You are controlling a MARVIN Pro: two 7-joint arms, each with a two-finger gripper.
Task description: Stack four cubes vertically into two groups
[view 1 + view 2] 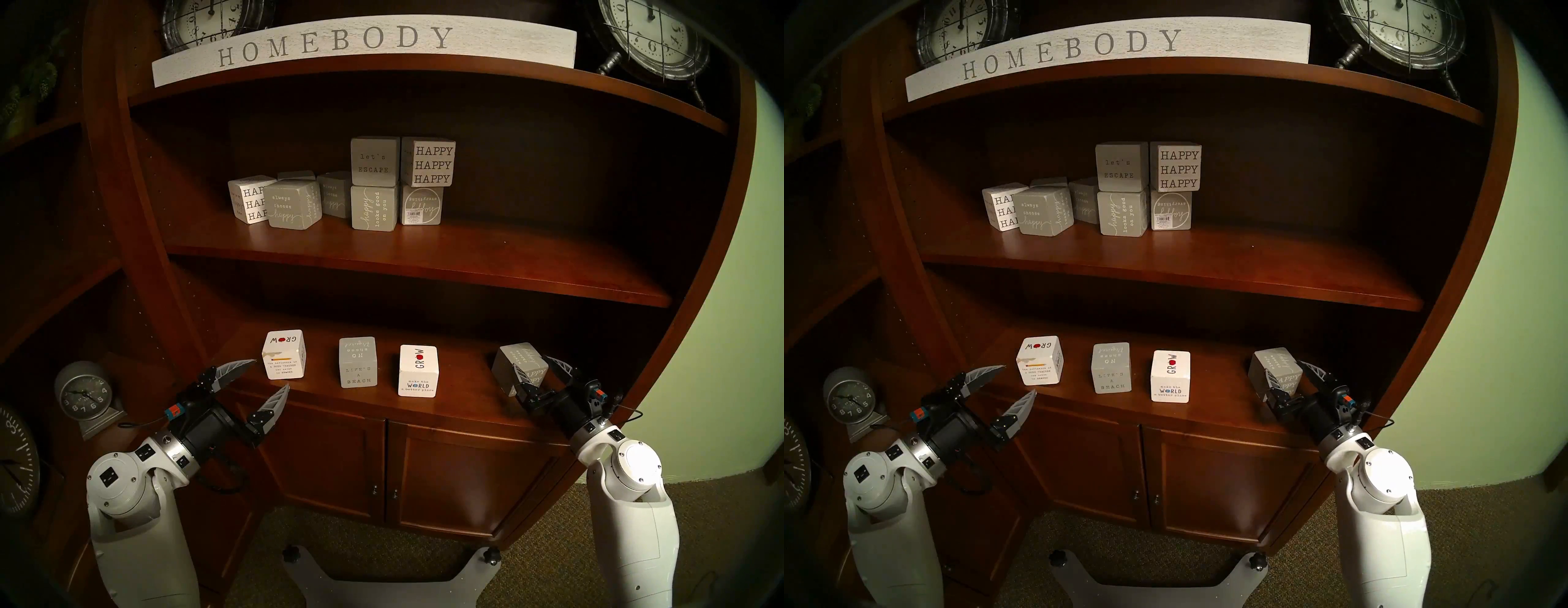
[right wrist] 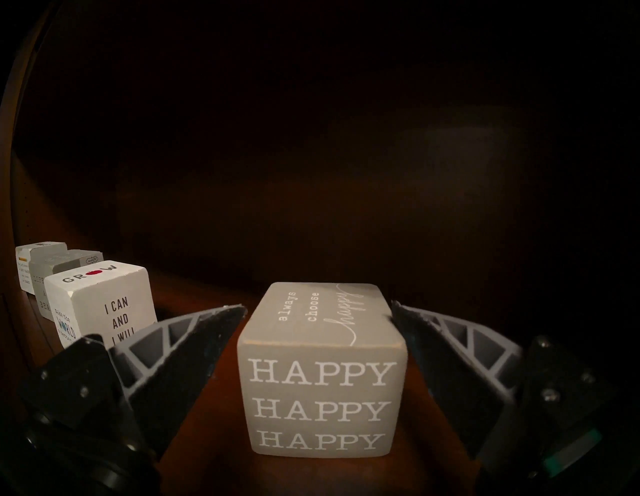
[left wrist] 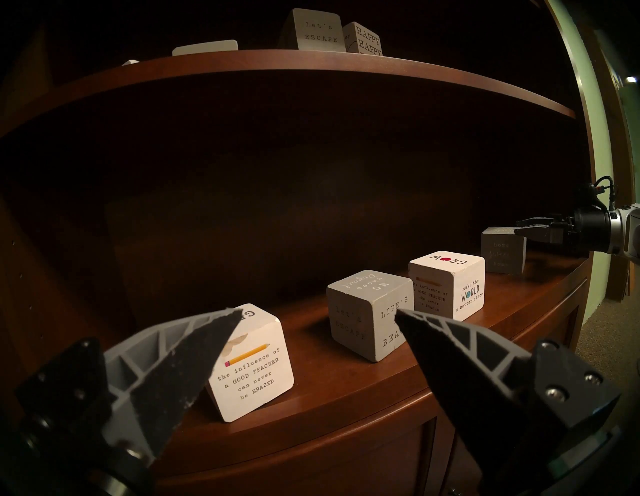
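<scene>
Four cubes stand in a row on the lower shelf (image 1: 458,407). From left: a white "GROW" cube (image 1: 283,354), a grey "LIFE'S A BEACH" cube (image 1: 357,362), a second white "GROW" cube (image 1: 418,370), and a grey cube with white "HAPPY HAPPY HAPPY" (image 1: 519,367). My left gripper (image 1: 271,373) is open and empty, just front-left of the left "GROW" cube (image 3: 252,367). My right gripper (image 2: 318,306) is open with a finger on each side of the grey HAPPY cube (image 2: 320,388). That cube rests on the shelf. A gap shows at the left finger.
The middle shelf (image 1: 424,263) hangs over the row and holds several other lettered cubes (image 1: 375,187), some stacked. A "HOMEBODY" sign (image 1: 339,46) and clocks sit on top. Cabinet doors (image 1: 382,467) are below. A small clock (image 1: 82,392) stands at the left.
</scene>
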